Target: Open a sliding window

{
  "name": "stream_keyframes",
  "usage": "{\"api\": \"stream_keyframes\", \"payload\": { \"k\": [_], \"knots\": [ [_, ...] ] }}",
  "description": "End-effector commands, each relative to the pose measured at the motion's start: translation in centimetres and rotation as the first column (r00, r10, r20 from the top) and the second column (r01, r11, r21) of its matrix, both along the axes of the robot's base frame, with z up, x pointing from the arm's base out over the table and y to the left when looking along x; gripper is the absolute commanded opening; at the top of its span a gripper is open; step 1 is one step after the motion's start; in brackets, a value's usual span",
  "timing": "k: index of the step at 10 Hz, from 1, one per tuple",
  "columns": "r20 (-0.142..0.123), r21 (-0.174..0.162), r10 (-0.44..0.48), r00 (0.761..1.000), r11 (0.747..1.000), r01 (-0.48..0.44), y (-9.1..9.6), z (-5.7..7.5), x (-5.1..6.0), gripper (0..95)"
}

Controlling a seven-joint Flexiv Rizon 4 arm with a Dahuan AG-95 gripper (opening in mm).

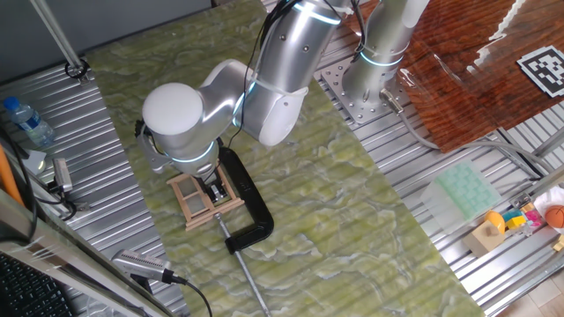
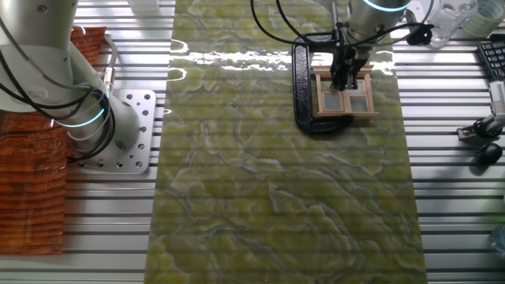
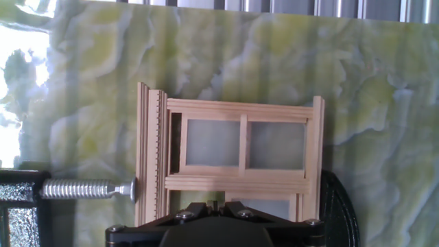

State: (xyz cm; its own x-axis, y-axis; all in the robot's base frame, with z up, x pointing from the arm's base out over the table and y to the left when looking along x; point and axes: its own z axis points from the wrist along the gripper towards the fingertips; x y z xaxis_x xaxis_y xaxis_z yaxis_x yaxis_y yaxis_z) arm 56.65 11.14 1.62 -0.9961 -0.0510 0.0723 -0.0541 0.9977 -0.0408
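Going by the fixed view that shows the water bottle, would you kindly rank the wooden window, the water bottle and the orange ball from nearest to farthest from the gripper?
1. Sliding window, directly under the gripper.
2. Water bottle, at the far left edge.
3. Orange ball, at the far right edge.

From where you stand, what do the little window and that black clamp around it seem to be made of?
The sliding window looks like pale, unpainted wood: light tan bars with faint grain, and cloudy, frosted-looking panes that could be plastic or glass. The C-clamp seems to be metal with a glossy black painted body, and its screw is bare, shiny, silver-coloured threaded metal pressing the frame's side.
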Motion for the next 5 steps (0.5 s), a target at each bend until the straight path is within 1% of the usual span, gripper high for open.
{"api": "stream_keyframes", "payload": {
  "k": [1, 5],
  "knots": [
    [-0.001, 0.0, 0.0, 1.0, 1.0, 0.0, -0.11, 0.03, 0.05, 0.0],
    [-0.001, -0.001, 0.006, 1.0, 1.0, -0.006, -0.36, 0.07, 0.07, 0.0]
  ]
}}
